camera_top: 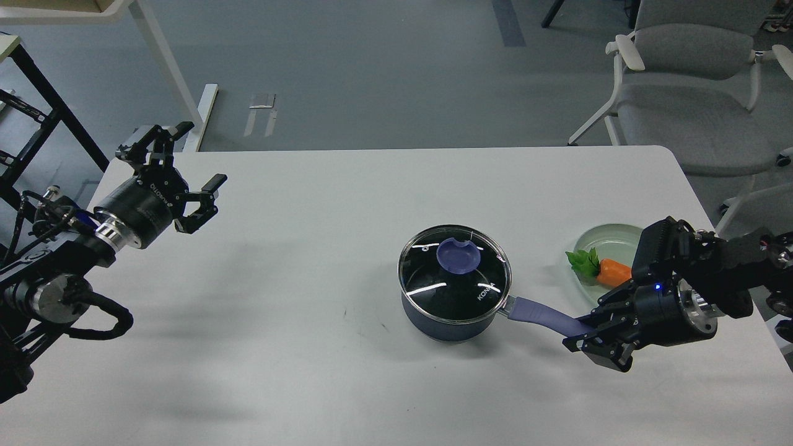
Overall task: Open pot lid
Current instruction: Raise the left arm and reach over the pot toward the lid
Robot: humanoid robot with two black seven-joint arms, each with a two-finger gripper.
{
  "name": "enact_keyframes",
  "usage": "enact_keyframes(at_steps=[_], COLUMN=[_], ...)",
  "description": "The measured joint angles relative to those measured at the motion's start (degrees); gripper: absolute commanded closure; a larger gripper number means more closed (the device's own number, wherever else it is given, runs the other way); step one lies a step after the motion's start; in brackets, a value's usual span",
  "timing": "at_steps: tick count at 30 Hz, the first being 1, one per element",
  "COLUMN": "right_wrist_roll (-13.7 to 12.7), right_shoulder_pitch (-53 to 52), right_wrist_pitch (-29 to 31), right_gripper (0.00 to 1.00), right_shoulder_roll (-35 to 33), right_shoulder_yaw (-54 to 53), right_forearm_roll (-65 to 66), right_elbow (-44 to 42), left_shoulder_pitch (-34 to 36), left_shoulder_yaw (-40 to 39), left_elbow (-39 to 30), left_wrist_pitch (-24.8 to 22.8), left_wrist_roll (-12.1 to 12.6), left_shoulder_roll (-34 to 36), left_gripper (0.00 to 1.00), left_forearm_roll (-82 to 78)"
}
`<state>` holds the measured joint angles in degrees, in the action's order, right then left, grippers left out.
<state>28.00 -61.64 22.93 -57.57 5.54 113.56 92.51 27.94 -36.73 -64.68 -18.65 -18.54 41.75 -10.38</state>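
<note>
Grey floor point(384, 68), white-framed grey chair point(681, 80)

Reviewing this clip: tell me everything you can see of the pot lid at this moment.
The pot lid is a round disc of clear glass with a thin metal rim and a flat purple-blue knob at its centre. It sits flat and closed on the pot, covering the whole mouth; the black inside shows through, with light streaks reflected on the glass. Neither gripper touches it: the left gripper is open, far off.
</note>
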Motion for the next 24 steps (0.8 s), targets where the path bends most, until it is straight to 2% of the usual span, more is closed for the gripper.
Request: enact_keyframes(at_steps=[5, 6, 9, 11, 15, 18, 21, 24], right_wrist_roll=[0.01, 0.01, 0.01, 0.0, -0.01, -0.01, -0.01, -0.01], right_shoulder_pitch=[-0.01, -0.02, -0.04, -0.04, -0.04, -0.05, -0.04, 0.01], right_wrist_pitch=[-0.07, -0.08, -0.08, -0.08, -0.09, -0.09, -0.09, -0.09], right_gripper=[0.76, 0.76, 0.76, 0.76, 0.76, 0.76, 0.76, 0.75], right_shoulder_roll=[0.0, 0.0, 0.0, 0.0, 0.0, 0.0, 0.0, 0.0], right_shoulder_yaw=[0.0, 0.0, 0.0, 0.0, -0.01, -0.02, -0.02, -0.02], right_forearm_roll=[0.0, -0.03, -0.08, -0.09, -0.1, -0.1, -0.1, -0.1], right_elbow=[-0.08, -0.1, -0.15, -0.14, -0.15, -0.15, -0.15, -0.15], left_shoulder_pitch=[2.86, 3.52, 5.93, 8.72, 13.56, 18.47, 25.92, 31.57], left_shoulder_yaw=[0.18, 0.11, -0.26, 0.01, 0.46, 3.96, 12.66, 20.44], left_elbow=[0.3, 0.23, -1.51, -4.06, -10.41, -14.07, -15.29, -14.55], left_wrist_pitch=[0.05, 0.05, -0.1, -0.18, -0.06, 0.1, 1.04, 4.33], left_wrist_roll=[-0.19, -1.13, -6.99, -8.81, -9.44, -9.46, -9.5, -9.49], left_shoulder_roll=[0.42, 0.42, 0.29, 0.0, -0.54, -2.83, -5.69, -8.26], left_gripper=[0.01, 0.01, 0.01, 0.01, 0.01, 0.01, 0.01, 0.01], left_forearm_roll=[-8.39, -13.68, -31.42, -43.97, -62.64, -72.41, -80.95, -87.18])
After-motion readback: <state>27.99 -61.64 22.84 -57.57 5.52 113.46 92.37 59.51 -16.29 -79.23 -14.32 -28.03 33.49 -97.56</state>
